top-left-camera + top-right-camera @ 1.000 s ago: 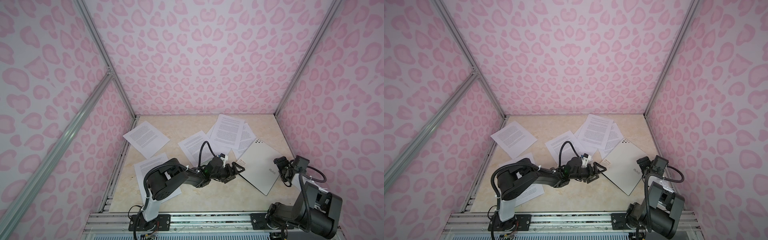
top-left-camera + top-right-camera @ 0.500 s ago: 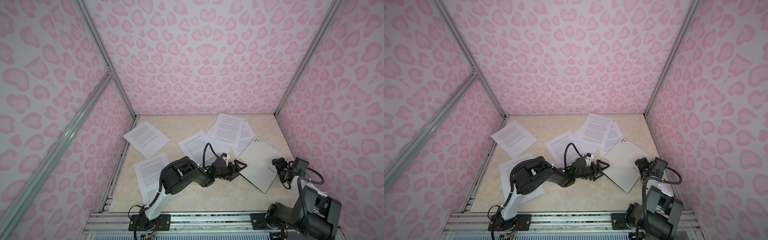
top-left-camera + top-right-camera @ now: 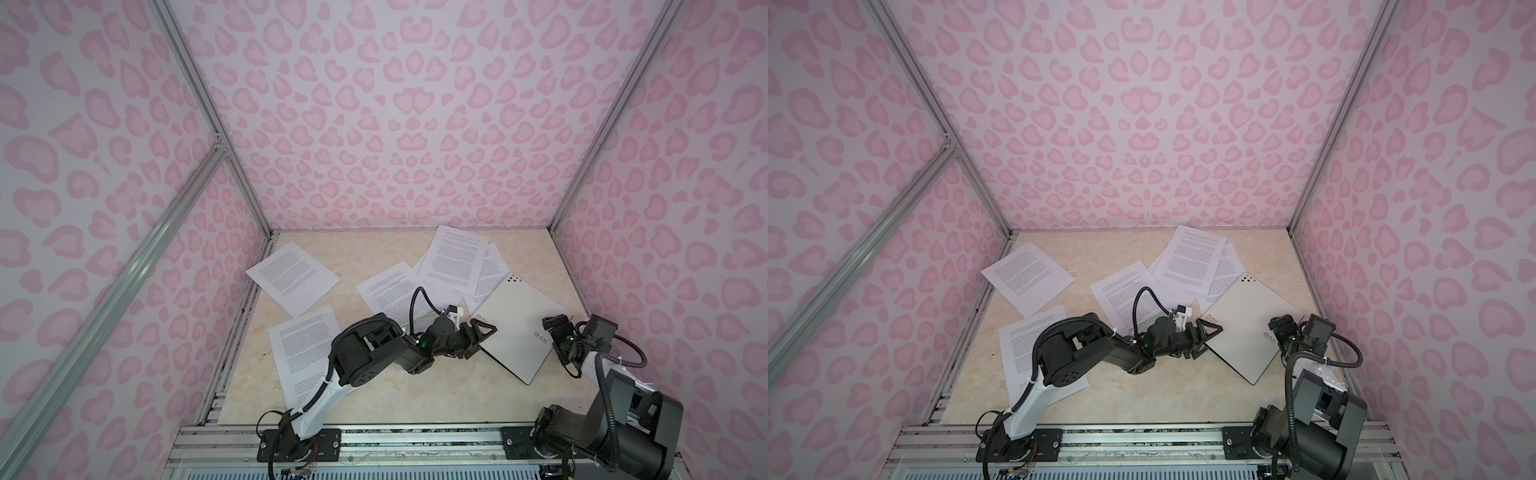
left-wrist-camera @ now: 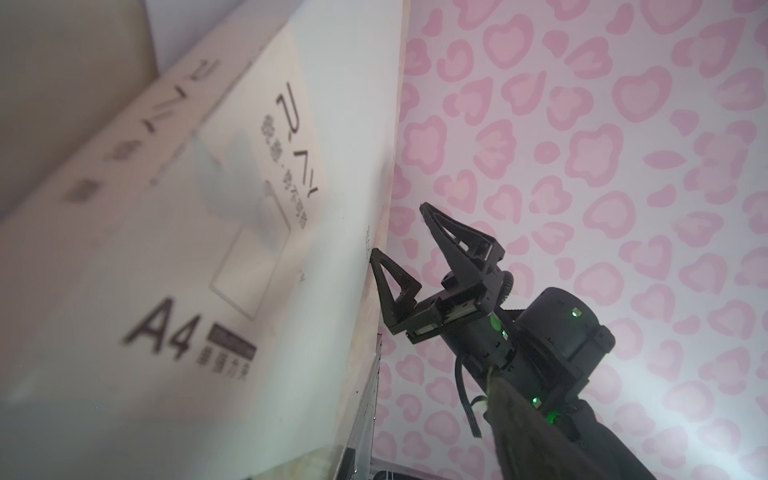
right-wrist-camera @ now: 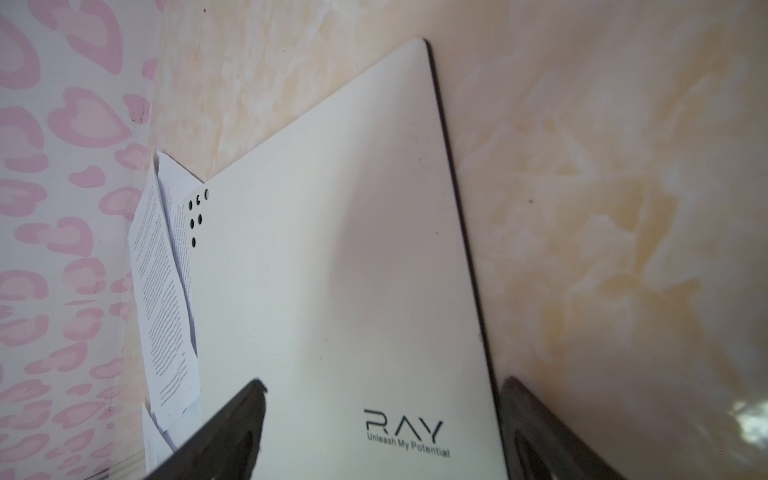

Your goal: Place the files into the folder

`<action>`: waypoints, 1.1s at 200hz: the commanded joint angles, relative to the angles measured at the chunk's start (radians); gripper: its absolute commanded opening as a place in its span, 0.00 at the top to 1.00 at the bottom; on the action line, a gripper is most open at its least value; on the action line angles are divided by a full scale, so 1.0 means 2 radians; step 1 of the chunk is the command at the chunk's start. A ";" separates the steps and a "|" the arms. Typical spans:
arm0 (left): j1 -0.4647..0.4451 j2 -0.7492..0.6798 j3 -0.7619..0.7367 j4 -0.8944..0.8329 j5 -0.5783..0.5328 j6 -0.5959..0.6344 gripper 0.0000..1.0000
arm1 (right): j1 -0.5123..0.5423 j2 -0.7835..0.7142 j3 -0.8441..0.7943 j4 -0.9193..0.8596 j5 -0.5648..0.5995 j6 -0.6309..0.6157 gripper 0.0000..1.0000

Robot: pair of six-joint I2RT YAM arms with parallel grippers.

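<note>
Both claws stand parted, gripping nothing: we see the left claw (image 3: pixel 484 343) at the folder's (image 3: pixel 515 316) left edge, the right claw (image 4: pixel 397 228) astride its right edge.

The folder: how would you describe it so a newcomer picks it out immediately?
On the beige marbled tabletop, look to the right side. There lies a thin, closed grey-white folder, one corner over printed white paper sheets. Unlike them it bears "RAY" lettering and small black dots.
</note>
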 commanded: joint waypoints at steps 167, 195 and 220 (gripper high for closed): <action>0.014 -0.083 -0.042 0.096 -0.059 -0.082 0.97 | 0.011 -0.155 0.015 -0.100 -0.092 -0.020 0.02; 0.018 -0.072 -0.043 0.113 -0.056 -0.093 0.96 | 0.011 -0.146 0.012 -0.079 -0.112 0.000 0.02; 0.022 -0.074 -0.047 0.112 -0.052 -0.090 0.97 | 0.010 -0.147 0.002 -0.050 -0.126 0.020 0.04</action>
